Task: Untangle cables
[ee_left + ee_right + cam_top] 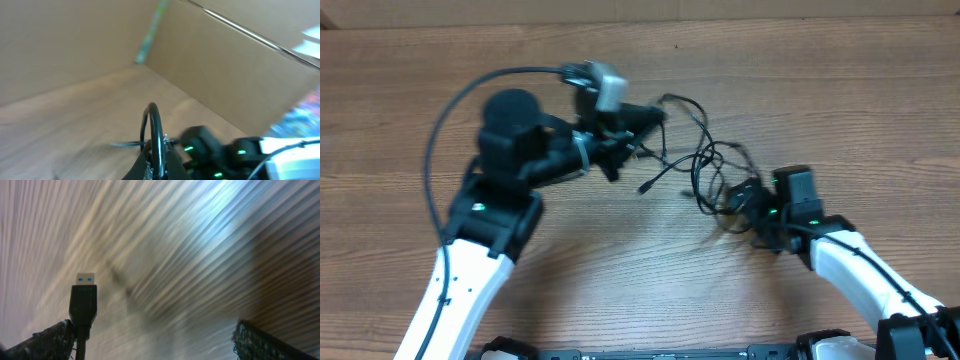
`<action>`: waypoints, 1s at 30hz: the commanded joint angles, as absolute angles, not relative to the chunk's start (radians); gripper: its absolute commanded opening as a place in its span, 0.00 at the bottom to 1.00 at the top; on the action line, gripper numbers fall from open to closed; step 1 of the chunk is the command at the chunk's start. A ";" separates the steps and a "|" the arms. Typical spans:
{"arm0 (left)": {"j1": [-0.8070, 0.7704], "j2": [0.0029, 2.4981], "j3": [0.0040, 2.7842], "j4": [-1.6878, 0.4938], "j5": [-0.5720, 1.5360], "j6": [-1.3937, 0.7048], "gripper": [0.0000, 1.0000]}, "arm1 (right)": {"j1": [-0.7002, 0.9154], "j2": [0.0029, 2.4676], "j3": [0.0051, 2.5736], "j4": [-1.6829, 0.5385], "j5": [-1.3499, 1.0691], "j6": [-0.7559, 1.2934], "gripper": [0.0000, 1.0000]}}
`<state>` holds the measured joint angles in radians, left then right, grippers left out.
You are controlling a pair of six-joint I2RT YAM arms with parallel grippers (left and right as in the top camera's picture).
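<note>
— Between the fingers of the left gripper (pixel 650 120), what is held?

— A cable loop (pixel 159 131) is pinched there. In the left wrist view the dark fingers are seen pressed together at the bottom edge, and the loop is stood up out of them. That view is blurred, so the grip cannot be described more finely.

— And the right gripper (pixel 738 198)?

— It is spread wide. In the right wrist view one finger (pixel 50 339) is seen at the lower left and the other at the lower right, well apart, with bare wood between them. A USB plug (pixel 83 300) with a blue insert is seen upright just beside the first finger. Whether it is touched by that finger cannot be told.

— Where are the cables (pixel 705 160) found?

— Above the wooden table (pixel 840 90), in a loose tangle between the two grippers. The tangle is stretched from the left gripper's tip down to the right gripper, which is set against its lower right end. One small plug end (pixel 645 187) is hung in the air apart from the knot, just below the left gripper.

— What is seen beyond?

— Cardboard walls (pixel 225 65) are seen behind the table in the left wrist view. The right arm (pixel 220 147), marked by green lights, is seen near the loop.
</note>
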<state>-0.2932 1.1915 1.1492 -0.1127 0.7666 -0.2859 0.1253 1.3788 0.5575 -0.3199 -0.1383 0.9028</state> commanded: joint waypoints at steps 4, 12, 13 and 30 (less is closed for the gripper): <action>-0.058 1.145 1.169 -0.163 0.775 -0.289 0.04 | -0.052 1.392 0.545 -0.330 -0.160 0.776 1.00; 0.125 1.145 1.169 -0.243 0.775 -0.284 0.04 | -0.096 1.392 0.545 -0.325 -0.158 0.776 1.00; 0.143 1.145 1.169 -0.243 0.775 -0.284 0.04 | -0.096 1.392 0.545 -0.329 -0.142 0.776 1.00; 0.438 1.142 1.169 -0.225 0.836 -0.258 0.04 | -0.099 1.382 0.593 -0.340 -0.208 0.619 1.00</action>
<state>0.4290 1.1687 1.1492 -0.2386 0.8062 -0.2855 -0.0856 1.3785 0.5617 -0.3340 -0.1341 0.7357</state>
